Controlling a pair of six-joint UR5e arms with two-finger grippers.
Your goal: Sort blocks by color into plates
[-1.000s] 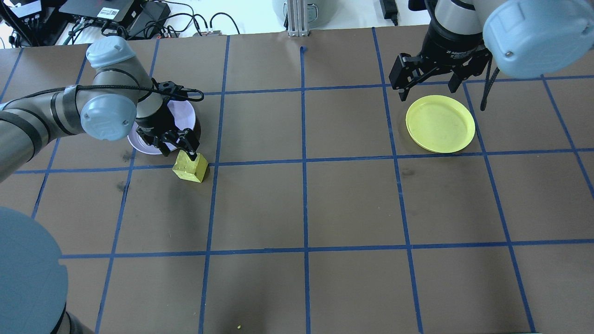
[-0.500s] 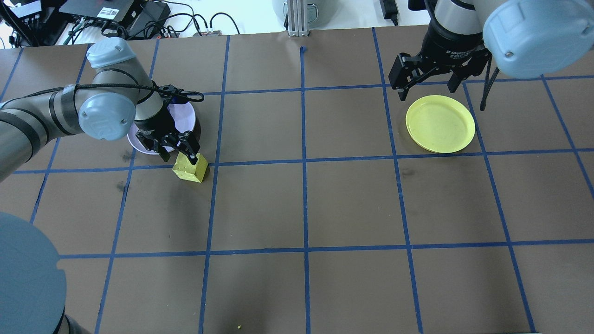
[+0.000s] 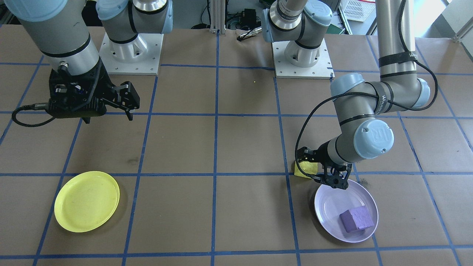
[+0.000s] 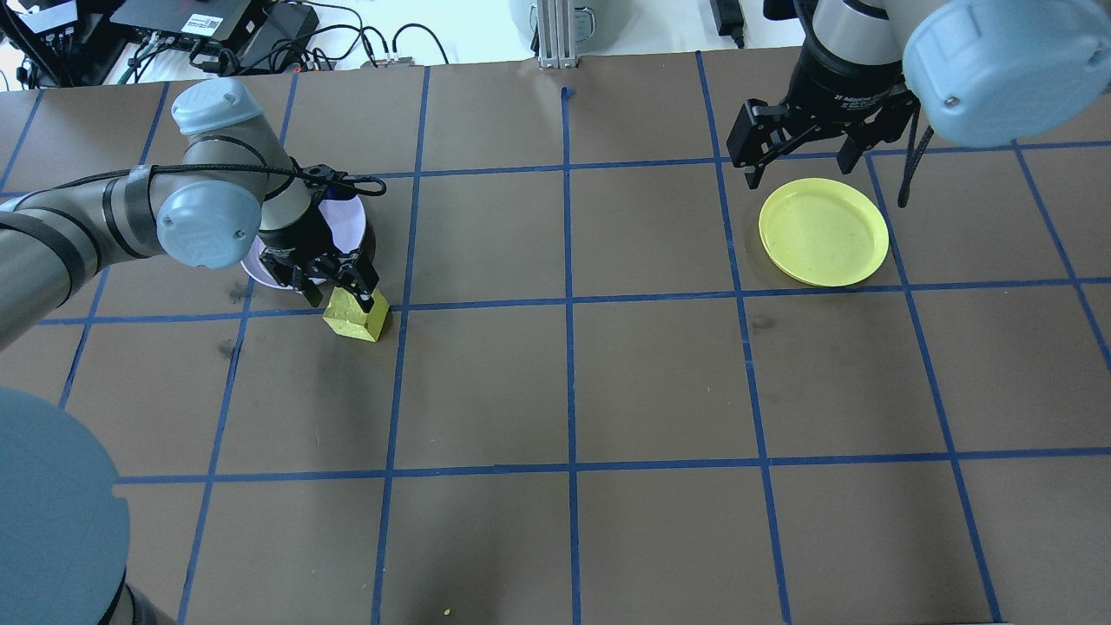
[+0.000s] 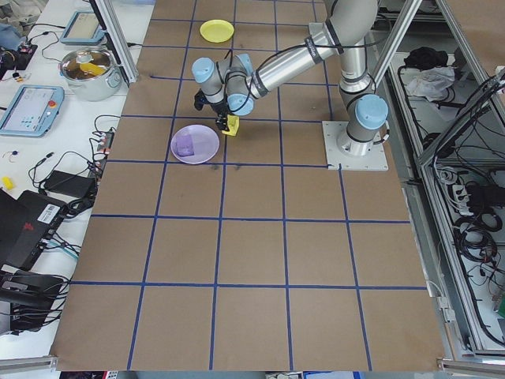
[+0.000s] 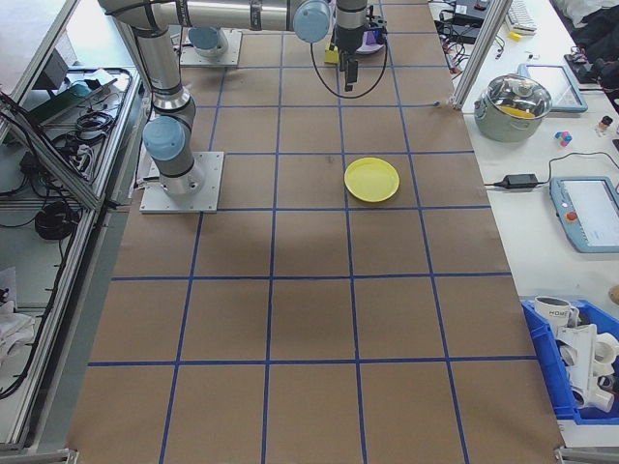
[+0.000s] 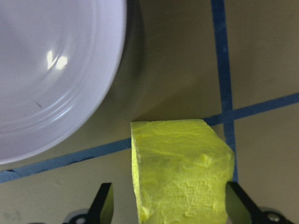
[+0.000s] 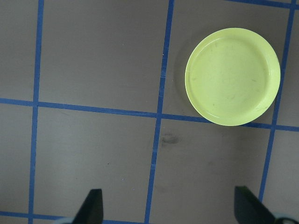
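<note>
Front-facing view first: nearest the operators' edge of the table (image 3: 236, 221) sit the two plates, well apart. The yellow plate (image 3: 87, 201) lies bare at one end; the lavender plate (image 3: 346, 210) at the other end holds the purple block (image 3: 356, 218), resting inside it toward the near rim. Just beyond the lavender plate, the yellow block (image 4: 355, 314) stands on the table on a blue tape line, close to the plate's rim but not touching it. The left hand (image 4: 338, 293) is low over that block with its fingers spread; from the left wrist camera the two fingertips (image 7: 103, 204) flank the block, with a gap showing on one side, so it is open and not gripping yet. Farther back, the right hand (image 3: 105, 111) hangs above the table behind the yellow plate, fingers wide apart and holding nothing.
</note>
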